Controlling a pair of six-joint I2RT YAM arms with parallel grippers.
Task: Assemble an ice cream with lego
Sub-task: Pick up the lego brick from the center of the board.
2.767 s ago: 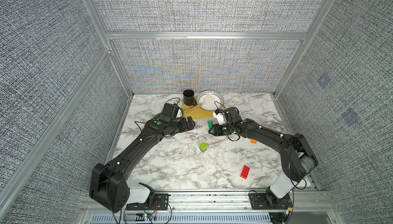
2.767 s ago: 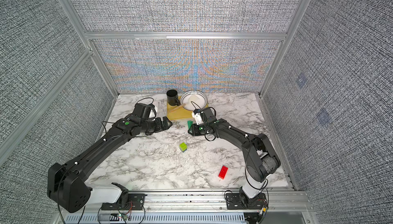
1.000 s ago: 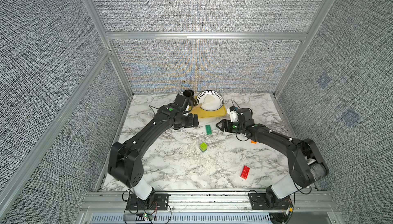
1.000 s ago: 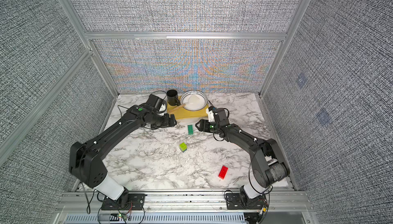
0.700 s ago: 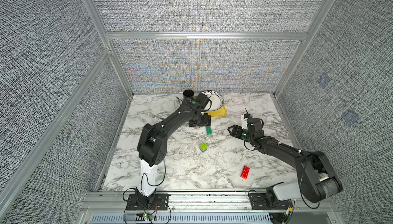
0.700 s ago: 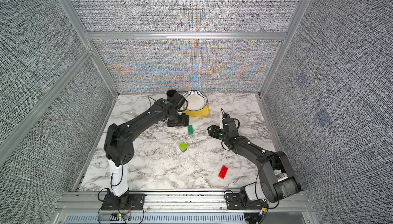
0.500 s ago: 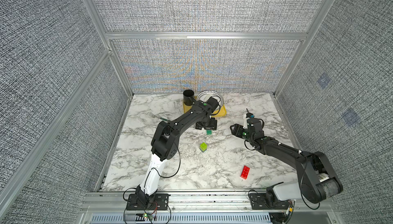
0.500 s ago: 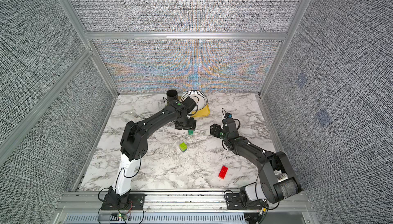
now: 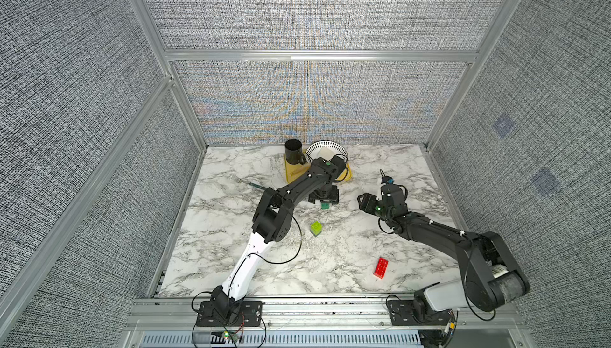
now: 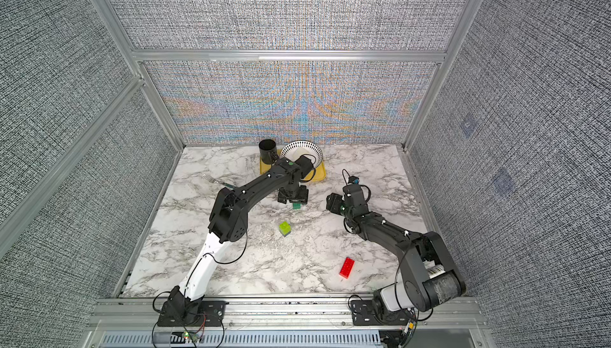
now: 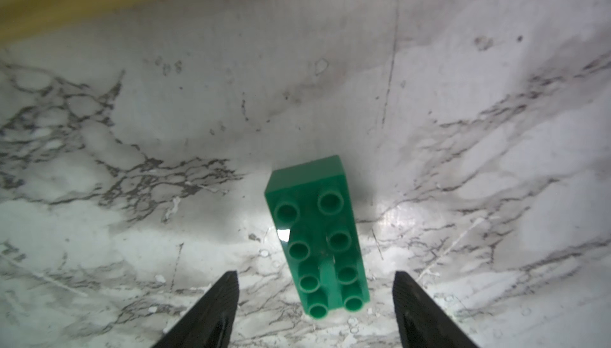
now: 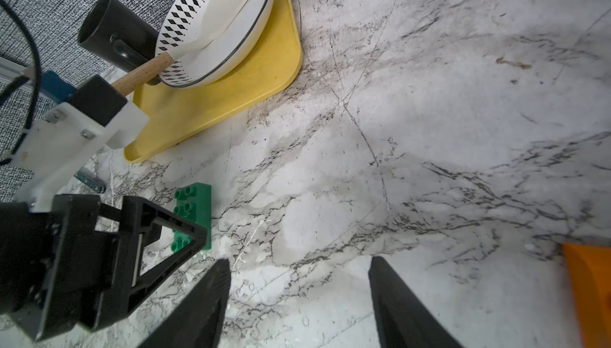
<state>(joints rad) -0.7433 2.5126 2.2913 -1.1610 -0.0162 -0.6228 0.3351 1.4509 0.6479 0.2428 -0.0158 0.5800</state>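
The dark green brick lies flat on the marble table, studs up, a little way in front of the yellow tray. The left gripper hangs straight over it with its jaws spread wide: the brick's near end sits between the two fingers, a clear gap of marble on each side, so nothing is gripped. In both top views this brick peeks out from under the gripper head.

Nearer the front edge, well apart from it, sits the lime-green brick, and farther front, on the robot's right, the red brick lies alone. The orange brick shows only at the edge of the right wrist view, beside the right gripper, whose jaws stand parted over bare marble, holding nothing.

On the tray at the back stand a black mug and a patterned bowl with a white spatula in it. A fork lies on the table to the left
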